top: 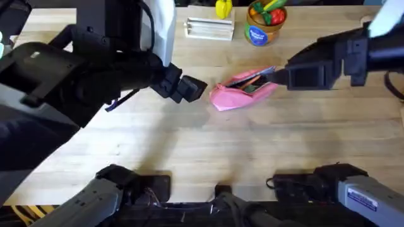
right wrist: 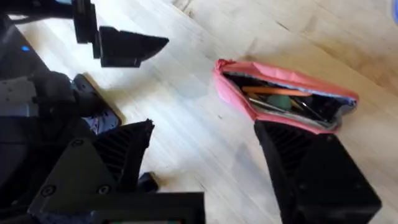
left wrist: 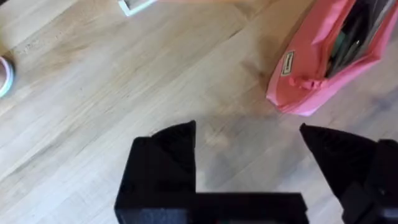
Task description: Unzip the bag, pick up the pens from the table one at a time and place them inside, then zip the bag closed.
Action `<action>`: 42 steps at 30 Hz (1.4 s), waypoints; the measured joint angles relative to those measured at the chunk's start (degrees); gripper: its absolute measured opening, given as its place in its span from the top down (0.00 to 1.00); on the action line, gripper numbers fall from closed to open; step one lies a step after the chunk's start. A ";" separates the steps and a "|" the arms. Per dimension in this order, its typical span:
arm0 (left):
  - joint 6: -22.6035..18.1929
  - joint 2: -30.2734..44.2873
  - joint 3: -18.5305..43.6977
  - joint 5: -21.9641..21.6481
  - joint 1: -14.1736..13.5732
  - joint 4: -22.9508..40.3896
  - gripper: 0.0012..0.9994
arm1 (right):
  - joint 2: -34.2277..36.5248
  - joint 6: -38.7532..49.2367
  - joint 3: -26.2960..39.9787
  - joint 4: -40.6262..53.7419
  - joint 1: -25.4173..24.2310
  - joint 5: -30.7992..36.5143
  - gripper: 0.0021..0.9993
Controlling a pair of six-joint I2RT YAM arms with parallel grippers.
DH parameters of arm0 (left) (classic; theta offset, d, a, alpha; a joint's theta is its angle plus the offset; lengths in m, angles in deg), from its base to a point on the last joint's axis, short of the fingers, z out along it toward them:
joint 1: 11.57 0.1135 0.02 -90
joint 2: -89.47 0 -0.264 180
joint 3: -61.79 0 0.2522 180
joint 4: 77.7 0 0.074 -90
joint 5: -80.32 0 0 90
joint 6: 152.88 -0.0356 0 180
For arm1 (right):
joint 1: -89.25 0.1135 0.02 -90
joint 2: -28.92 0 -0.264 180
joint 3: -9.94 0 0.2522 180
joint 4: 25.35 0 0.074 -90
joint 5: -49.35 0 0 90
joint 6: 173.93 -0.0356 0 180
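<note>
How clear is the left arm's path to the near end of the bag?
Probably clear, yes: the left gripper is open and hovers just short of the bag, with bare table between them.

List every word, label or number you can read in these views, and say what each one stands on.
No text can be read.
Small tag on the pink bag, near its end: dark print, too blurred to read.
Blue label on the round tub of toy vegetables: too small to read.
White sticker on the right arm's base: lines of print, too small to read.
</note>
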 joint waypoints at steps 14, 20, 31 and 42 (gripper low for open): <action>-18.65 1.63 -5.48 9.85 5.22 1.22 0.01 | 13.60 -9.86 0.00 -11.46 8.95 7.87 0.01; -25.42 2.98 -8.50 20.49 14.98 0.04 0.01 | 15.63 -12.76 0.00 -18.58 15.72 17.98 0.01; -28.84 11.47 -8.86 26.98 20.25 -2.19 0.01 | 23.24 -14.62 0.00 -23.05 22.55 22.35 0.01; -29.29 17.83 -8.88 29.70 20.31 -2.92 0.01 | 34.22 -14.82 0.00 -25.40 23.10 21.37 0.01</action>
